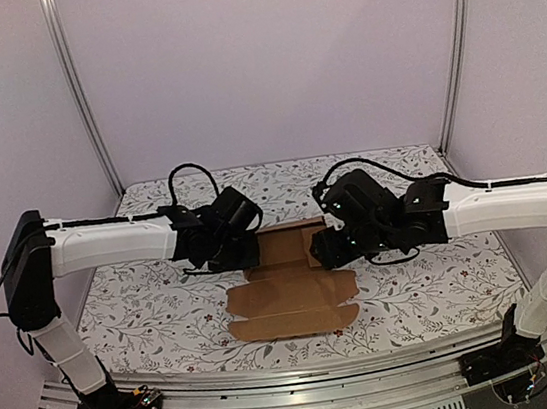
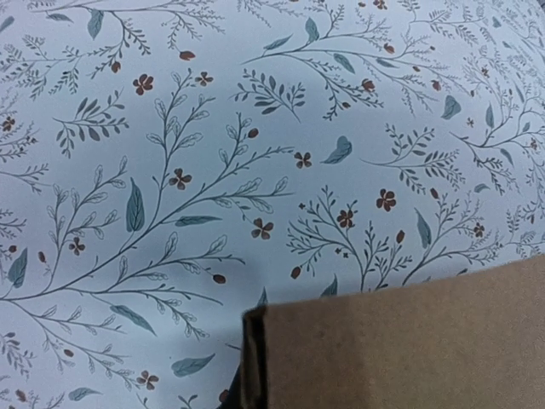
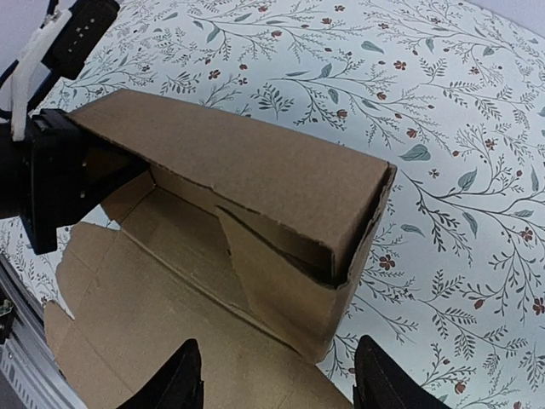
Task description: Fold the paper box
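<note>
The paper box [image 1: 291,298] is brown cardboard, partly folded, lying mid-table with its flat panels toward the near edge. Its far wall [image 3: 247,170] is folded over double and stands up, with a side flap [image 3: 289,281] bent in at the right end. My left gripper [image 1: 234,245] is at the wall's left end and grips it; in the right wrist view its black body [image 3: 51,179] closes over the cardboard. In the left wrist view the cardboard [image 2: 409,349] hides the fingers. My right gripper [image 3: 281,383] is open just short of the wall's right corner, with nothing between its fingers [image 3: 183,379].
A floral cloth [image 1: 145,302] covers the table. Pale walls with aluminium posts [image 1: 83,98] [image 1: 454,40] close in the back and sides. A metal rail [image 1: 300,403] runs along the near edge between the arm bases.
</note>
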Tool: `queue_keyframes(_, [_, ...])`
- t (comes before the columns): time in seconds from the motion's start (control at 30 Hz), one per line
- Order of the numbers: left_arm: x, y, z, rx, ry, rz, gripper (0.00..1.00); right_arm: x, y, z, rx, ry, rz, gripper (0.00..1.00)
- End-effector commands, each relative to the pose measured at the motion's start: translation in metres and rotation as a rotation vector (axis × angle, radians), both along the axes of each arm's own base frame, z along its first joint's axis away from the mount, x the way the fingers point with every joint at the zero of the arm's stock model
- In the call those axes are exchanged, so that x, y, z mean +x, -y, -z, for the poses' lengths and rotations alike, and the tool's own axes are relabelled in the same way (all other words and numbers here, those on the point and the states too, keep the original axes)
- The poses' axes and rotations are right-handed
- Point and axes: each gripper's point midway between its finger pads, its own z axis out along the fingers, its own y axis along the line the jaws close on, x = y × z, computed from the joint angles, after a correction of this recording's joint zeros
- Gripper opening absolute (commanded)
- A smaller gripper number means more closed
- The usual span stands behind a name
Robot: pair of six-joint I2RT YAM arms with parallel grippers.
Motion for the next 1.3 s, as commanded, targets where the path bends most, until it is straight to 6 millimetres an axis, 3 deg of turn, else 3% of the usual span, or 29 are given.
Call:
queue_keyframes(0.0, [0.014, 0.014, -0.012, -0.013, 0.14, 0.049, 0.0, -0.019, 0.01, -0.014, 0.038, 0.006, -0.097, 0.61])
queue_keyframes(0.2, [0.021, 0.02, -0.006, 0.009, 0.222, 0.126, 0.0, -0.026, 0.03, -0.045, 0.078, 0.047, -0.174, 0.62])
queue_keyframes(0.33, [0.025, 0.022, 0.0, 0.027, 0.265, 0.161, 0.0, -0.023, 0.033, -0.069, 0.133, 0.066, -0.236, 0.53])
queue_keyframes(0.43, [0.026, 0.026, -0.002, 0.012, 0.301, 0.181, 0.0, -0.019, 0.033, -0.073, 0.156, 0.053, -0.263, 0.39])
queue_keyframes(0.6, [0.027, 0.029, -0.008, -0.025, 0.388, 0.189, 0.0, -0.011, 0.022, -0.07, 0.165, 0.029, -0.299, 0.01])
queue_keyframes(0.87, [0.026, 0.029, 0.01, -0.015, 0.375, 0.182, 0.0, 0.001, -0.005, -0.052, 0.197, 0.003, -0.326, 0.0])
queue_keyframes(1.03, [0.023, 0.031, 0.015, 0.002, 0.377, 0.189, 0.0, 0.016, -0.007, -0.033, 0.177, 0.001, -0.276, 0.0])
queue_keyframes(1.27, [0.021, 0.032, 0.018, 0.017, 0.375, 0.194, 0.0, 0.032, 0.005, -0.013, 0.148, -0.007, -0.206, 0.0])
